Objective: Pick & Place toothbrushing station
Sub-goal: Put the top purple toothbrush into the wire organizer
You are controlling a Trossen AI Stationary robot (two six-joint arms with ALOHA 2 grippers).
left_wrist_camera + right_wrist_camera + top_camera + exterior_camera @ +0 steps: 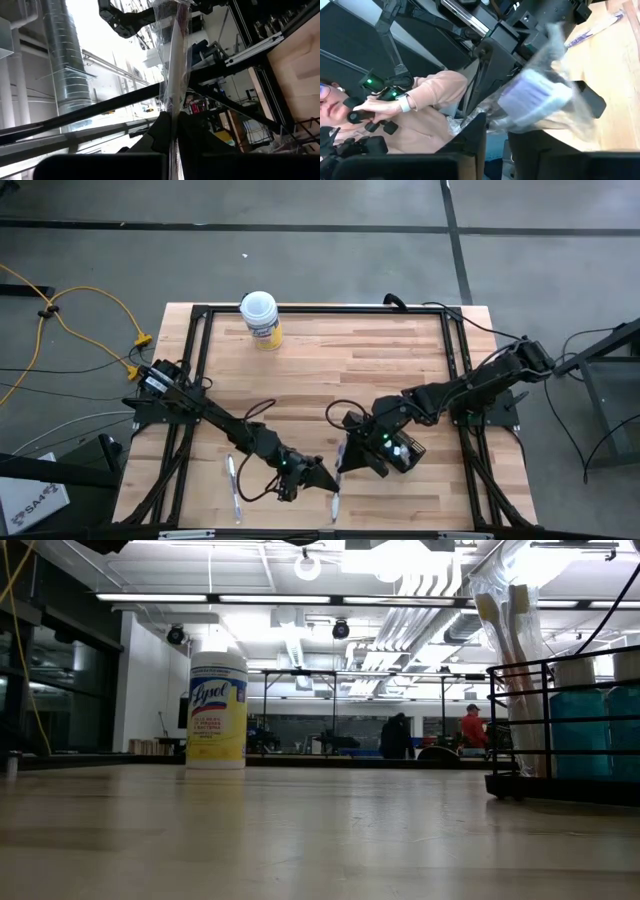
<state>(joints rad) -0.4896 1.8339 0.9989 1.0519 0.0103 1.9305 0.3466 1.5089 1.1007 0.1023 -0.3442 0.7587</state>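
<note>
Looking down from the high view, the toothbrushing station (408, 452) sits near the front right of the table (330, 370). The right gripper (352, 460) is right against its left side. The left gripper (300, 478) is near, to the station's left, so the station lies to the right of that claw. Either arm is close, the right one closer. A second wrapped toothbrush (232, 485) lies flat by the front left edge, and the Lysol canister (260, 318) stands well apart at the back.

The low view shows the station (560, 775) as a black wire-railed holder at the right, with blue bottles and plastic-wrapped brushes standing upright in it. The canister (217, 710) is far behind on the left. Neither claw shows here.

In the left wrist view, the left gripper (173, 131) is pinched tight on a wrapped toothbrush (172, 75). The brush's long axis runs straight out past the fingertips. To go in, I judge it must be swung upright over the station.

In the right wrist view, a plastic-wrapped packet (535, 97) hangs just ahead of the right gripper (496, 145). I cannot tell whether the jaws have closed on it. A person (420, 105) sits beyond the table edge.
</note>
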